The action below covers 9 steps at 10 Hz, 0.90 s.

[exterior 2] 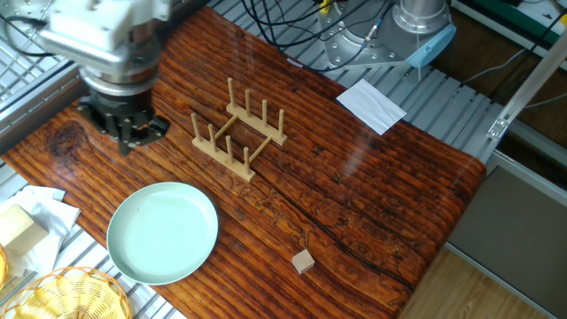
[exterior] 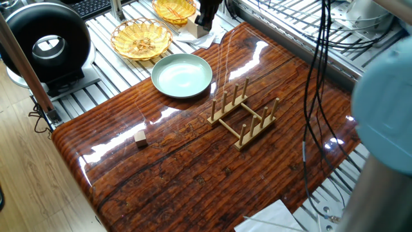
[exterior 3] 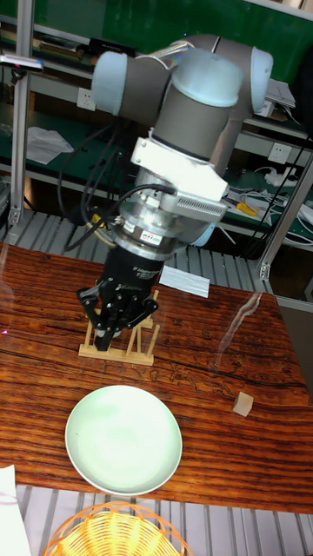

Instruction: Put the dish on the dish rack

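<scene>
One fixed view: dish [exterior: 182, 75] flat on the table's far corner, well apart from the rack [exterior: 243, 115]; gripper [exterior: 206, 14] at the top edge beyond the dish, jaw state not readable here. The other fixed view: gripper [exterior 2: 122, 133] above bare wood between rack [exterior 2: 237, 133] and table edge, dish [exterior 2: 163, 231] lying nearer the camera and slightly right of it, empty and untouched. Tall fixed view: gripper [exterior 3: 113, 321] with fingers closed and holding nothing, hanging before the rack [exterior 3: 122, 340], dish [exterior 3: 123, 439] below and nearer the camera; judged next need is a move toward the dish rim.

mint-green dish [exterior 2: 163, 232], light-wood rack [exterior 2: 239, 137], yellow wicker basket [exterior: 140, 38]
</scene>
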Each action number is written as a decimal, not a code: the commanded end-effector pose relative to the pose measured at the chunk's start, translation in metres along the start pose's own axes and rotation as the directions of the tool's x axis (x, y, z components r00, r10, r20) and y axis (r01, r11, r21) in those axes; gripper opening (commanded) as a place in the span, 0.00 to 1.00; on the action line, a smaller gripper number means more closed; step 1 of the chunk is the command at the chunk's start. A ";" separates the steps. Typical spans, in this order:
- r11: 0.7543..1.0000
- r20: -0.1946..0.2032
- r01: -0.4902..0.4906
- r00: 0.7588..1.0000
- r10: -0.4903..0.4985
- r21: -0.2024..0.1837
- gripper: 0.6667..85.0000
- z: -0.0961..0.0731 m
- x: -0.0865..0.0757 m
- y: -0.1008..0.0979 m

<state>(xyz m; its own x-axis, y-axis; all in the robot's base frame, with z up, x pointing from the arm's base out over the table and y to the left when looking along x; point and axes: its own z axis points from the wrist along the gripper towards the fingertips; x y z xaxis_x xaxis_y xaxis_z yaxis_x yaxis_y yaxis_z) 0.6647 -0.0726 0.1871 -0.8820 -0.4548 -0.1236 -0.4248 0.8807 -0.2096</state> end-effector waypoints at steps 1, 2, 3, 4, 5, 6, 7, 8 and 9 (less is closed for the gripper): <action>0.997 0.011 0.039 0.999 -0.038 -0.070 0.00 0.008 -0.010 -0.011; 0.992 0.001 0.010 1.000 -0.010 -0.127 0.00 0.008 -0.010 0.002; 0.988 -0.014 -0.013 1.000 0.011 -0.153 0.00 0.010 -0.010 0.005; 0.985 -0.034 -0.045 0.999 0.040 -0.169 0.00 0.011 -0.010 0.004; 0.981 -0.048 -0.082 0.996 0.074 -0.178 0.00 0.015 -0.012 0.002; 0.976 -0.054 -0.120 0.992 0.112 -0.180 0.00 0.021 -0.016 -0.004; 0.972 -0.056 -0.140 0.990 0.131 -0.188 0.00 0.026 -0.021 -0.007; 0.971 -0.060 -0.145 0.989 0.135 -0.192 0.00 0.030 -0.023 -0.012; 0.966 -0.062 -0.151 0.988 0.141 -0.208 0.00 0.033 -0.026 -0.014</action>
<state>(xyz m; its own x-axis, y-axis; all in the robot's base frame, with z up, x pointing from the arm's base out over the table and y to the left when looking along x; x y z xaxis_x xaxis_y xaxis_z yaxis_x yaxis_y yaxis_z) 0.6891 -0.0756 0.1667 -0.9302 -0.3558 -0.0905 -0.3549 0.9345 -0.0257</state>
